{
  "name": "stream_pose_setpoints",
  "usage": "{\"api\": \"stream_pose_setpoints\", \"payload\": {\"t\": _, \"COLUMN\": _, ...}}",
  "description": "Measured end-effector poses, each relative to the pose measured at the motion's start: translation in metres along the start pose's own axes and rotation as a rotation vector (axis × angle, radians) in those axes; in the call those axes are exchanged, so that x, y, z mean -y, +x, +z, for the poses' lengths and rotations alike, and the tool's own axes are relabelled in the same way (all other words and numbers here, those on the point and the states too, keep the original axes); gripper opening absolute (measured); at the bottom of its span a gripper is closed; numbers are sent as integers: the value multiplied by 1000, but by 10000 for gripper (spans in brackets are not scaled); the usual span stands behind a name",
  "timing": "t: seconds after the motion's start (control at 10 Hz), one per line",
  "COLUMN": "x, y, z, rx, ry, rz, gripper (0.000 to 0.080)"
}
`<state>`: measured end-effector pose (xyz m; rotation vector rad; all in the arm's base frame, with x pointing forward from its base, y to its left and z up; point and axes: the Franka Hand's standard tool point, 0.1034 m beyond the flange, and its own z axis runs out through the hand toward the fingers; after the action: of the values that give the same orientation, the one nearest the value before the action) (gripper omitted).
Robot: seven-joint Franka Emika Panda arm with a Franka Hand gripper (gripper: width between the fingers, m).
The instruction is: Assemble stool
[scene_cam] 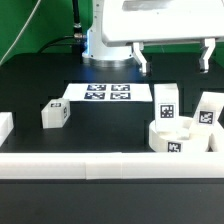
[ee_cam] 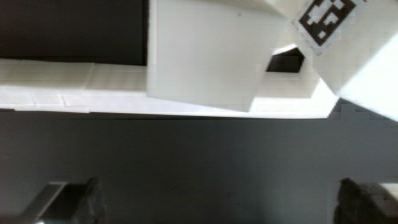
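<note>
My gripper (scene_cam: 174,58) hangs open and empty above the front right of the table, by the stool parts. The round white seat (scene_cam: 178,138) lies at the front right against the rail. One tagged leg (scene_cam: 166,100) stands upright on it, and a second leg (scene_cam: 207,110) stands at the exterior view's right. The third leg (scene_cam: 56,114) lies alone at the left. In the wrist view, a white leg block (ee_cam: 214,55) and a tagged leg (ee_cam: 347,40) fill the far part, and the fingertips (ee_cam: 71,205) stand wide apart over dark table.
The marker board (scene_cam: 108,93) lies flat at the middle back. A long white rail (scene_cam: 90,166) runs along the front edge, and a short rail piece (scene_cam: 4,126) sits at the left edge. The robot base (scene_cam: 100,45) stands behind the marker board.
</note>
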<state>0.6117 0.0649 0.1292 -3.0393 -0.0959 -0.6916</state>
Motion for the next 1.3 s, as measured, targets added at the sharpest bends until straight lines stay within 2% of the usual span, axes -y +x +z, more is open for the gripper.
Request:
{"api": "stream_pose_setpoints", "payload": {"t": 0.2, "x": -4, "y": -6, "z": 4, "rx": 35, "ry": 0, "rz": 21, "gripper": 649}}
{"api": "stream_pose_setpoints", "payload": {"t": 0.3, "x": -2, "y": -15, "z": 7, "rx": 130, "ry": 13, "rz": 32, "gripper": 649}}
{"api": "stream_pose_setpoints", "payload": {"t": 0.5, "x": -4, "y": -10, "z": 5, "rx": 286, "ry": 37, "rz": 43, "gripper": 649}}
{"api": "stream_pose_setpoints", "payload": {"t": 0.8, "x": -5, "y": -15, "z": 10, "rx": 501, "ry": 70, "rz": 50, "gripper": 649}}
{"api": "stream_pose_setpoints", "payload": {"t": 0.9, "x": -7, "y": -16, "z": 13, "rx": 531, "ry": 73, "rz": 54, "gripper": 649}}
{"api": "stream_pose_setpoints", "payload": {"t": 1.3, "x": -8, "y": -17, "z": 20, "rx": 521, "ry": 71, "rz": 74, "gripper": 649}}
